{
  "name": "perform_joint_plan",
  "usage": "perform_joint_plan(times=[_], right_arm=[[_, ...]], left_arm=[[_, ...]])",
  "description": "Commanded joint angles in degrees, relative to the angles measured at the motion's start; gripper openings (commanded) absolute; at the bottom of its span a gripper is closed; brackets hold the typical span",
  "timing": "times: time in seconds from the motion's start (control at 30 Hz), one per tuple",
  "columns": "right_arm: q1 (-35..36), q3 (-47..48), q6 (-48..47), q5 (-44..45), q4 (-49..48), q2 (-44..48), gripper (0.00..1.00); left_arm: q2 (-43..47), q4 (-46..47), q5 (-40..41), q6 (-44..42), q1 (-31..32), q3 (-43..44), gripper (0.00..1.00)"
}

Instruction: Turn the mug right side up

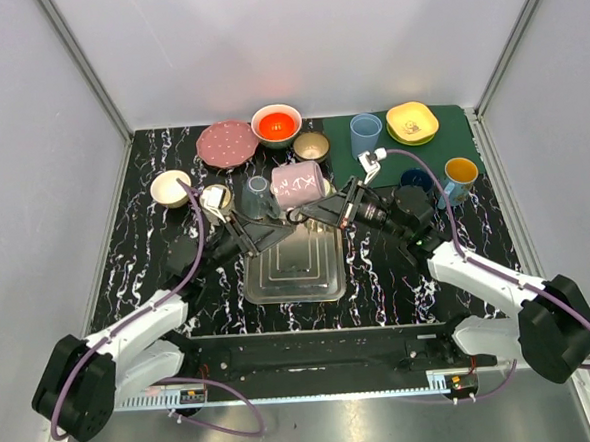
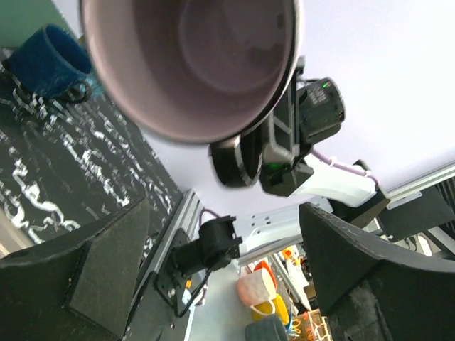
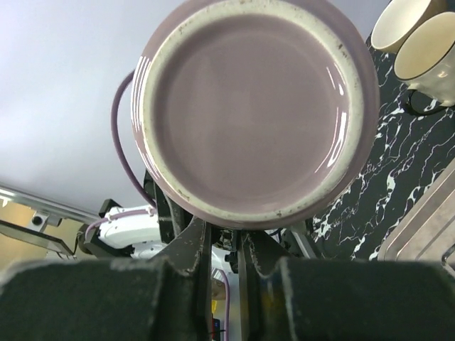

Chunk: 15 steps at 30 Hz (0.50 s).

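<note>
**Mug lifted and half turned; the handover is left**

The pink mug (image 1: 299,184) hangs in the air on its side, just beyond the far edge of the clear tray (image 1: 297,281) and between the two arms. It is neither upside down nor upright. Its flat base faces the right wrist camera and its open mouth faces the left wrist camera.

The right gripper (image 3: 224,238) is clenched, with its fingers drawn nearly together under the base. They grasp the mug by what looks like its handle (image 2: 229,162), though the exact bite is partly hidden.

The left gripper (image 2: 220,213) is spread wide and released. Its fingers sit below the mug's rim and touch nothing.

By my reading, the pickup and the first part of the rotation are done. What remains is to close the left gripper on the mug and let go with the right. The left arm is there to take it.
</note>
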State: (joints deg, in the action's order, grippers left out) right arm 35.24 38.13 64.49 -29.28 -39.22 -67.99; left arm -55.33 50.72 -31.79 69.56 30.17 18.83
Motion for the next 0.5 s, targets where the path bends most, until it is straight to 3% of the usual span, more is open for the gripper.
perform_joint_plan(times=[0.0, 0.2, 0.33, 0.47], right_arm=[[0.18, 3.27, -0.59, -2.63, -6.22, 2.68, 0.00], [0.09, 2.74, -2.61, -3.07, -3.41, 4.00, 0.00], [0.18, 2.56, -3.49, -3.15, -2.53, 4.62, 0.00], [0.18, 2.56, -4.20, -4.12, -1.56, 4.35, 0.00]], left_arm=[[-3.37, 10.90, -1.17, 1.55, 0.24, 7.00, 0.86], [-9.34, 12.99, -2.74, 3.03, 0.24, 12.80, 0.76], [-12.60, 16.42, -3.72, 6.02, 0.24, 14.04, 0.61], [-14.71, 19.76, -3.98, 7.87, 0.41, 14.57, 0.58]])
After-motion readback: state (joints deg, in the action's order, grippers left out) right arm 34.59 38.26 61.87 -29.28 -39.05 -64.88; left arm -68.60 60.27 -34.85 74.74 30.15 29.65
